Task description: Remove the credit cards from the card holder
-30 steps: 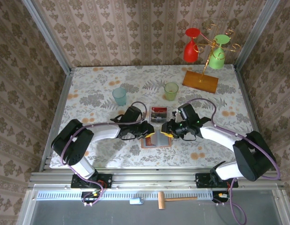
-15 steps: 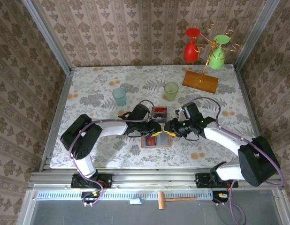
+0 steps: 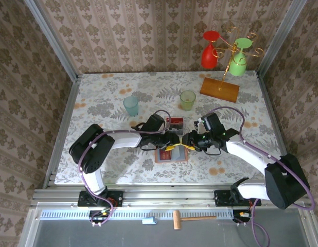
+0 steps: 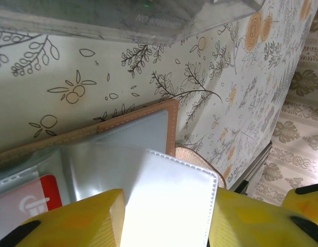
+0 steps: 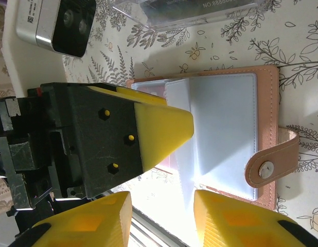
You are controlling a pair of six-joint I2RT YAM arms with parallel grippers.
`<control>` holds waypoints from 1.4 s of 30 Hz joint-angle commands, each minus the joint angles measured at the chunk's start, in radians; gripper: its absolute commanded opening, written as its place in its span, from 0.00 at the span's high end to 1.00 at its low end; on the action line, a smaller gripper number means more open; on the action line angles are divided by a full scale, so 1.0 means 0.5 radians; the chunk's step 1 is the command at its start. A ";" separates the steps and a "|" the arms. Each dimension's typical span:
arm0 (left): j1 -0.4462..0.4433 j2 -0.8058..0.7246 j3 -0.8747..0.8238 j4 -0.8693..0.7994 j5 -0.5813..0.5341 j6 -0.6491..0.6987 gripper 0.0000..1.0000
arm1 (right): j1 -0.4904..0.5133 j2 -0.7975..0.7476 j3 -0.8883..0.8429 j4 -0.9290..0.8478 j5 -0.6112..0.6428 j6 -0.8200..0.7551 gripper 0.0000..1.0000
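The card holder lies open on the table between both arms, salmon-pink border round clear sleeves. A red-and-white card sits in a sleeve at the left. One sleeve page is lifted and stands up between the spread fingers of my left gripper, which is open just above the holder. My right gripper faces it from the right, open, the lifted page's edge standing in its gap without being pinched. A dark red card lies in the clear tray.
The clear tray sits just behind the holder. A teal cup and a green cup stand farther back. An orange stand base with a red and a green glass hanging is at the back right. The holder's snap tab sticks out right.
My left gripper has moved right over the open holder and its jaws have widened around a sleeve page. The right gripper shifted slightly and kept its opening.
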 commanded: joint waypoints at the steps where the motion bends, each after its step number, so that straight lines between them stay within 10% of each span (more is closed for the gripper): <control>1: -0.014 0.009 0.047 0.040 0.031 -0.014 0.51 | -0.010 -0.046 0.010 -0.053 0.028 -0.017 0.63; 42: 0.148 -0.462 -0.489 0.084 -0.093 -0.025 0.56 | 0.287 0.555 0.243 0.237 -0.027 0.117 0.71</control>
